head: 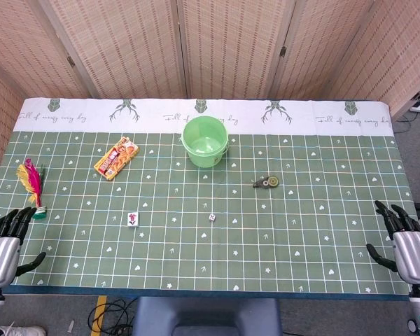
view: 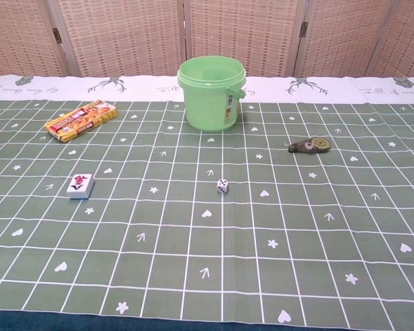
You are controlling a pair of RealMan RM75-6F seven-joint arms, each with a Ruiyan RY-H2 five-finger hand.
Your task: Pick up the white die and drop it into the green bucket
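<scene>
The small white die (head: 212,218) (view: 223,185) lies on the green cloth near the table's middle. Well behind it stands the green bucket (head: 205,141) (view: 210,93), upright with its mouth showing nothing inside. My left hand (head: 5,238) hovers above the front left corner, fingers apart and holding nothing. My right hand (head: 404,241) hovers above the front right corner, also with fingers spread and nothing in it. Both hands are far from the die and appear only in the head view.
A snack packet (head: 116,157) (view: 81,120) lies at the back left. A mahjong tile (head: 133,219) (view: 81,185) sits left of the die, a dark tape dispenser (head: 267,183) (view: 310,145) to its right rear. A feather shuttlecock (head: 32,183) lies near the left edge.
</scene>
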